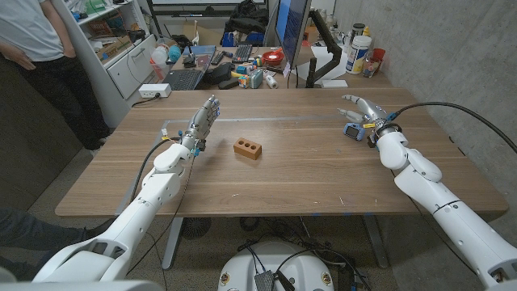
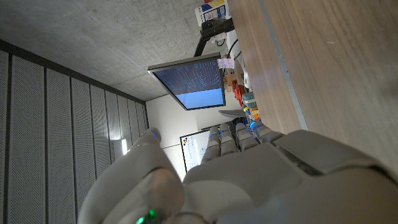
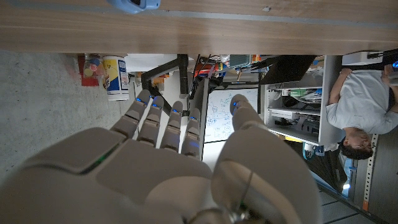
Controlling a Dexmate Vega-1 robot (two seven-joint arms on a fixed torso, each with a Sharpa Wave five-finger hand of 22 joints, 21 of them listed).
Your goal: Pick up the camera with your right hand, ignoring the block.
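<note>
Right hand (image 1: 361,111) hovering over table's (image 1: 307,170) far right part, fingers spread, holding nothing. Camera (image 1: 353,130), small and blue, lying on table just beside and beneath that hand, apparently not touching. Block (image 1: 248,148) sitting mid-table, well apart; leaving it alone. Left hand (image 1: 203,123) waiting upright near block, fingers extended, holding nothing. Judging reach stage: lowering palm over camera, fingers straddling it, closing only once seated squarely, avoiding nudging it off toward edge.

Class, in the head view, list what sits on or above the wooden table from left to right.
Robot's left hand → brown wooden block with holes → small blue camera → robot's right hand, which partly overlaps the camera.
</note>
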